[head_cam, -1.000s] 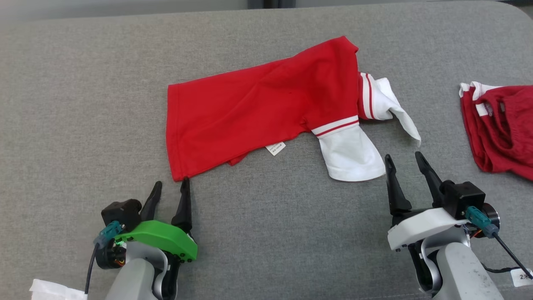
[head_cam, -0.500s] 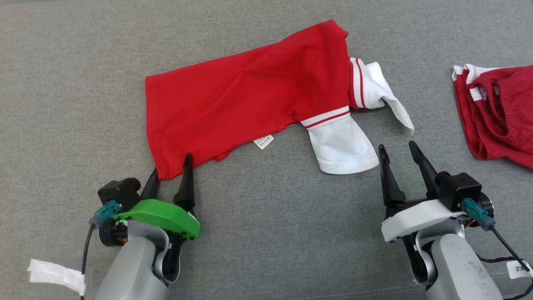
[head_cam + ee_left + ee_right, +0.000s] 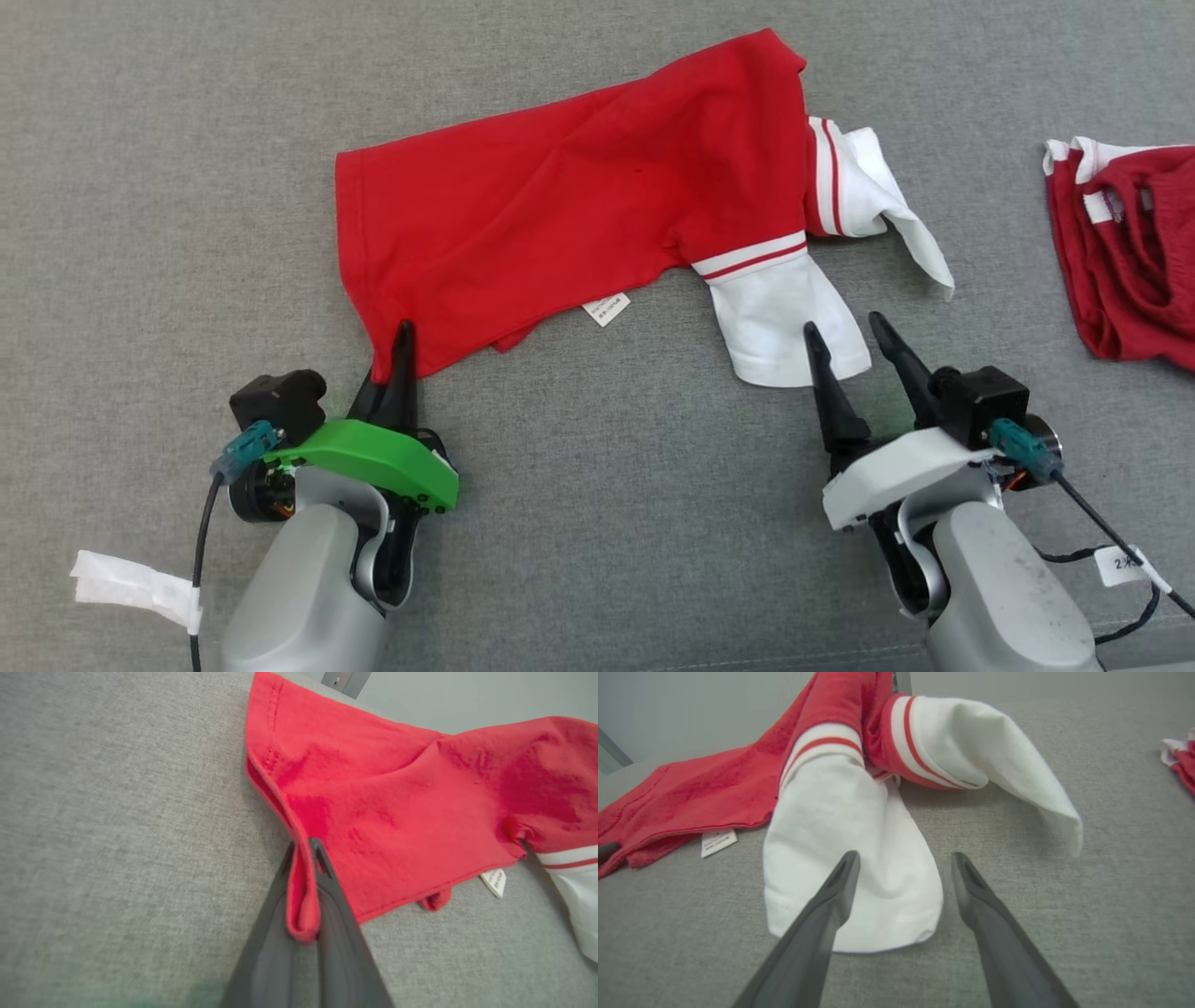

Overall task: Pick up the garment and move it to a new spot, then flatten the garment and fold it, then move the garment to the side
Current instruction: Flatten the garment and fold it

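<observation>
With the left gripper (image 3: 397,343), now pinching the near hem corner of the red garment (image 3: 560,215), fingers pressed together on the cloth after standing spread just short of it a second ago, and drawing that corner into a bunched peak. Otherwise lying spread across the grey cushion (image 3: 597,523), white sleeve (image 3: 780,322) pointing toward the right gripper (image 3: 844,325). Keeping those fingers spread wide as before but sitting closer in, one over the sleeve's end, the other over bare cushion beside it.
</observation>
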Robot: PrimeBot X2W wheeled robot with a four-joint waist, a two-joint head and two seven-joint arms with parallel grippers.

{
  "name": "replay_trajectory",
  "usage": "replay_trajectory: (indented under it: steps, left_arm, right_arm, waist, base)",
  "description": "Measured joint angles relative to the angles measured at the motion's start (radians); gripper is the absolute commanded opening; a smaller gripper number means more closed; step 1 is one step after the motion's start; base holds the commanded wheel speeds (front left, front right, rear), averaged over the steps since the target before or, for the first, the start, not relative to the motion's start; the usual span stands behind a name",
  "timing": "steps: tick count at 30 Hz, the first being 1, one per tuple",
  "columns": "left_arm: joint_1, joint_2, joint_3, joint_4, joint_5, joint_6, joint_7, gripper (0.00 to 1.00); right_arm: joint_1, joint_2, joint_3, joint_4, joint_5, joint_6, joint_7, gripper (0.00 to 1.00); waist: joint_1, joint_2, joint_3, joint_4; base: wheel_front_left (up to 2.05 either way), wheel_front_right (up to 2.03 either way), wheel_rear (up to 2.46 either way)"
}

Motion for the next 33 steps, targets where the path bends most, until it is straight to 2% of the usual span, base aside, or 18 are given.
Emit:
replay_trajectory:
  steps: [5,10,11,12,13,20,24,29,33]
  left_arm:
    - [0.002,-0.004,-0.013,-0.017,0.005,-0.001,0.001,0.00]
    - [0.011,-0.006,-0.007,-0.032,0.026,-0.002,0.003,0.00]
    - [0.012,-0.006,-0.005,-0.034,0.026,-0.002,0.003,0.00]
    - [0.012,-0.006,-0.002,-0.035,0.028,-0.002,0.003,0.00]
    - [0.013,-0.006,-0.001,-0.036,0.028,-0.002,0.003,0.00]
    - [0.039,-0.003,0.047,-0.106,0.045,-0.002,0.004,0.00]
    - [0.067,-0.004,0.070,-0.182,0.069,-0.002,0.005,0.00]
    - [0.067,0.009,0.139,-0.315,0.109,-0.002,0.005,0.00]
    - [0.018,0.064,0.194,-0.430,0.123,-0.002,0.005,0.00]
  right_arm:
    - [-0.044,-0.002,-0.050,0.125,-0.017,0.000,-0.004,1.00]
    - [-0.059,-0.007,-0.019,0.164,-0.013,-0.003,-0.010,1.00]
    - [-0.059,-0.011,-0.002,0.168,-0.009,-0.005,-0.012,0.95]
    - [-0.059,-0.012,0.011,0.171,-0.008,-0.006,-0.013,0.40]
    - [-0.059,-0.013,0.028,0.176,-0.001,-0.006,-0.015,0.00]
    - [-0.030,-0.004,0.048,0.135,0.052,-0.003,-0.008,0.00]
    - [-0.008,0.001,0.035,0.033,0.113,-0.001,-0.001,0.00]
    - [-0.044,-0.001,-0.033,-0.124,0.191,-0.001,-0.001,0.00]
    - [-0.141,-0.015,-0.066,-0.246,0.252,-0.001,-0.001,0.00]
  waist:
    - [0.0000,0.0000,0.009,0.028]
    - [0.0001,0.0000,0.014,0.047]
    - [0.0000,0.0000,0.014,0.049]
    - [0.0000,0.0000,0.014,0.049]
    - [0.0000,0.0000,0.014,0.049]
    - [0.0000,0.0000,-0.005,0.045]
    - [0.0001,0.0000,-0.038,0.044]
    - [0.0000,0.0000,-0.099,0.042]
    - [0.0001,0.0000,-0.162,0.039]
  base:
    - [0.00,0.00,0.00]
    - [0.00,0.00,0.00]
    - [0.00,0.00,0.00]
    - [0.00,0.00,0.00]
    - [0.00,0.00,0.00]
    - [0.00,0.00,0.00]
    - [0.00,0.00,0.00]
    - [0.00,0.00,0.00]
    - [0.00,0.00,0.00]
